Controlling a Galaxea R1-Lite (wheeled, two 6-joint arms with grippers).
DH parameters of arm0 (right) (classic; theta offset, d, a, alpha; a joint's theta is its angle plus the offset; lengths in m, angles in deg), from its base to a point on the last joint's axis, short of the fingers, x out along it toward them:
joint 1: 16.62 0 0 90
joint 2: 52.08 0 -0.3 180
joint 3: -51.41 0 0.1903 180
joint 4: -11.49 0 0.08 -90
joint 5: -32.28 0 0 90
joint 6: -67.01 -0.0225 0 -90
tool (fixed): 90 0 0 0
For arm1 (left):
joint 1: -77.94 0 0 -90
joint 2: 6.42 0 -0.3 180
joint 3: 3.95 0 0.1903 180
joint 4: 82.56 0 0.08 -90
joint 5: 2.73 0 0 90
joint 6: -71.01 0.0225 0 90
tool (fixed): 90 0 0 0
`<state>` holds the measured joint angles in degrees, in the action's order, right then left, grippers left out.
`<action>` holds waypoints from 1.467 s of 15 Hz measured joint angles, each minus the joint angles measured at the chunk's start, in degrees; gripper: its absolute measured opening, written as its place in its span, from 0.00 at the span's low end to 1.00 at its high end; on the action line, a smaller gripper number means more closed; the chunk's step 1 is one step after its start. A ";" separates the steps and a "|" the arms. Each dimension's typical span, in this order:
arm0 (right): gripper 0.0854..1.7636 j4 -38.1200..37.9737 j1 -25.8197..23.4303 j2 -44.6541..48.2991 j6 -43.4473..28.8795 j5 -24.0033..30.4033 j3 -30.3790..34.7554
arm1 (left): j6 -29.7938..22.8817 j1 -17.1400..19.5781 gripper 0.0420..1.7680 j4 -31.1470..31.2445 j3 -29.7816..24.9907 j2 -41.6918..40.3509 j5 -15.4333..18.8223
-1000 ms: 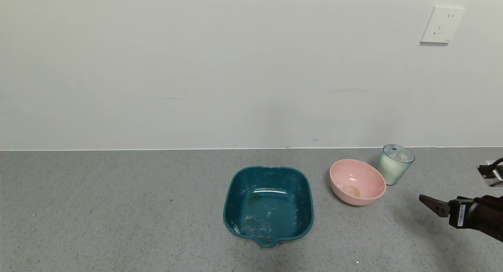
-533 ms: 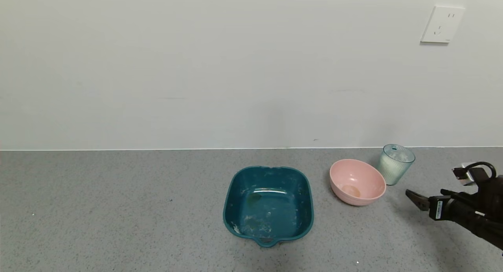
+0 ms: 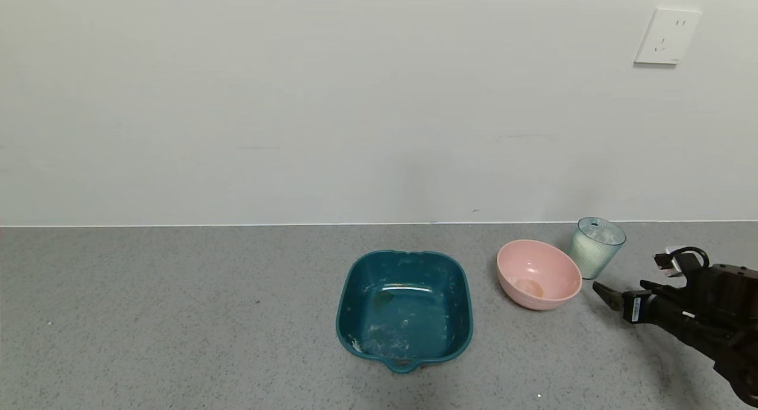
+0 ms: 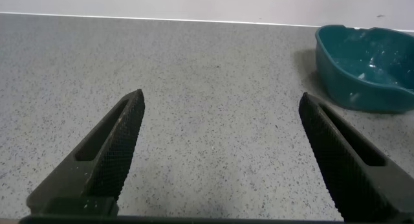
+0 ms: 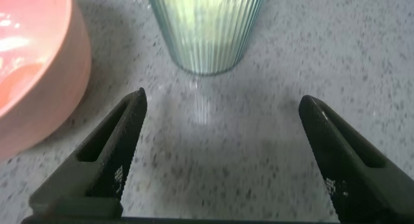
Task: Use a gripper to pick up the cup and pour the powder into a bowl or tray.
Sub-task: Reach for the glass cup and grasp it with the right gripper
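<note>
Early stage: nothing grasped, nothing poured. The small translucent pale blue-green ribbed plastic cup (image 3: 597, 247) stands upright on the grey speckled stone-look countertop (image 3: 177, 315), at about 2 o'clock from the dark teal rounded-square plastic basin (image 3: 404, 309) and just beside the round pink plastic bowl (image 3: 538, 274), at the bowl's 2 o'clock. White flour-like powder (image 3: 599, 237) sits inside the cup. The basin holds only faint pale smears, no heap. The black right gripper (image 3: 604, 292) hangs at roughly 5 o'clock from the cup, near but not touching it. Left to do: close in, grip, lift, carry over the pink bowl's side to the basin, tip.

The right wrist view shows what the head view cannot: the right gripper's jaws stand wide apart, empty, with the cup's ribbed base (image 5: 206, 30) lined up between them just ahead, and the pink bowl's wall (image 5: 39, 75) close to one finger, a likely snag. The left wrist view is the only one showing the black left gripper (image 4: 223, 156): jaws wide, empty, well above bare countertop, idle, with the teal basin (image 4: 362, 65) well off ahead. The head view alone gives the whole layout and the white wall socket (image 3: 667, 37).
</note>
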<state>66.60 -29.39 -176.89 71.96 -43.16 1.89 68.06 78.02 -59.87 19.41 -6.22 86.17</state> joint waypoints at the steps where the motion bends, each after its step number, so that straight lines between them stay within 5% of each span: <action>1: 0.97 -0.02 0.00 -0.59 0.00 0.00 -1.27 | 0.00 0.00 0.97 0.02 0.00 0.00 0.00; 22: 0.97 -0.24 3.10 -9.75 0.15 -0.04 -17.23 | 0.01 0.02 0.97 0.02 0.00 0.00 -0.02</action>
<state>66.35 -26.29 -186.64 72.10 -43.20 -15.33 68.07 78.04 -59.85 19.41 -6.22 86.15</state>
